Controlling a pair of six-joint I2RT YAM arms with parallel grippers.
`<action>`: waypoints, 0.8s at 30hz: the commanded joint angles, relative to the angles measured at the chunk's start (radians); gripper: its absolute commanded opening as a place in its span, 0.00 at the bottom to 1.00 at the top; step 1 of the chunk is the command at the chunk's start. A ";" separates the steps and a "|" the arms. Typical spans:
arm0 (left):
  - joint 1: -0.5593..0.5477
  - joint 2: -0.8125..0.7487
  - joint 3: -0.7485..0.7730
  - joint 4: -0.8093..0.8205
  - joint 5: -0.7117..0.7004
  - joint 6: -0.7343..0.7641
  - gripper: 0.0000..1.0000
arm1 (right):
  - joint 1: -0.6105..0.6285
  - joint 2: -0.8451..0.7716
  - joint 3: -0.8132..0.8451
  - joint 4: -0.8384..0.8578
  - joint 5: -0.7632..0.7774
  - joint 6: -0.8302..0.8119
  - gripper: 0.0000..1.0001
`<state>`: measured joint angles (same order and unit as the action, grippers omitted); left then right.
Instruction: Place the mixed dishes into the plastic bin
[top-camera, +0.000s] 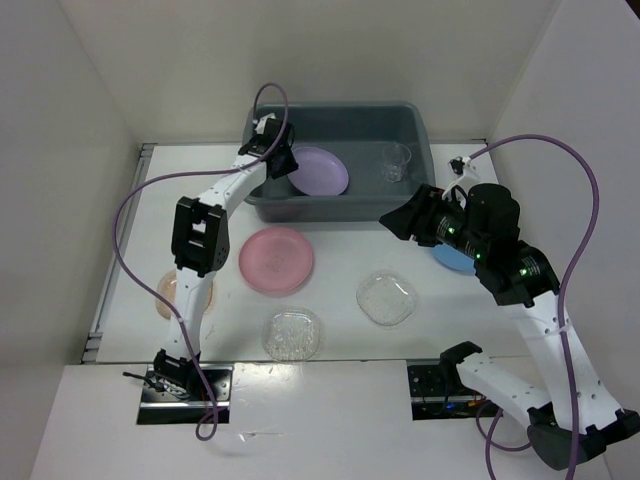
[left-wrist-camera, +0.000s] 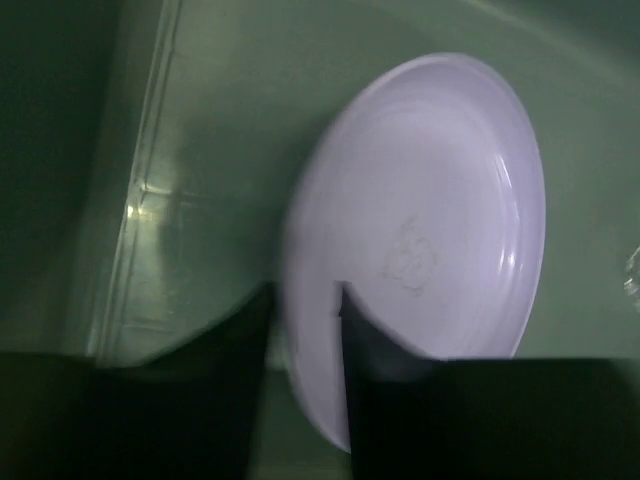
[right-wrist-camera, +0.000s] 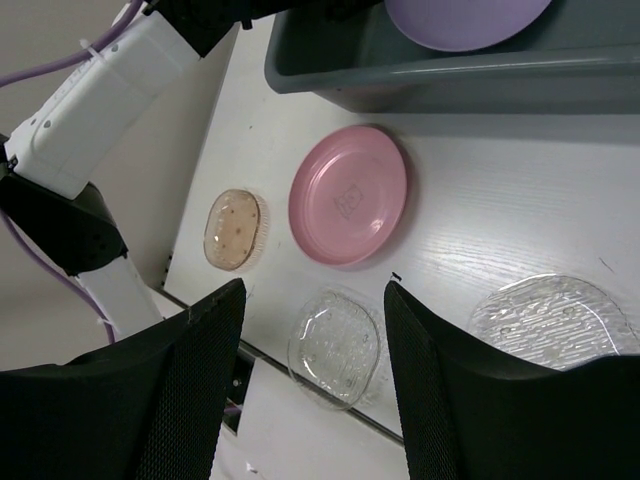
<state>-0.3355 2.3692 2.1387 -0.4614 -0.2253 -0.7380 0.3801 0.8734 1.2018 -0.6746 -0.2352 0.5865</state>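
The grey-blue plastic bin stands at the back of the table. Inside it a lilac plate leans tilted, and a small clear cup stands to its right. My left gripper reaches into the bin. In the left wrist view the plate's rim lies between the parted fingers of the left gripper, with a thin gap on the left side. My right gripper hovers open and empty over the table. On the table lie a pink plate, a peach plate, two clear dishes and a blue plate under the right arm.
The left arm stretches along the table's left side over the peach plate. White walls close in the table on the left, back and right. The bin's near wall rises just beyond the pink plate.
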 joint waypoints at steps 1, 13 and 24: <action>0.001 -0.036 0.053 0.053 -0.008 0.041 0.46 | 0.005 0.003 -0.007 -0.002 -0.004 0.006 0.63; 0.001 -0.448 -0.049 0.113 0.006 0.088 0.81 | 0.005 0.012 -0.048 0.036 -0.023 0.015 0.63; 0.001 -1.200 -0.880 -0.011 -0.199 -0.061 0.81 | 0.005 0.070 -0.059 0.099 -0.085 -0.024 0.63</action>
<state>-0.3359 1.2114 1.3849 -0.3641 -0.3359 -0.7361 0.3798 0.9264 1.1500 -0.6460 -0.2794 0.5858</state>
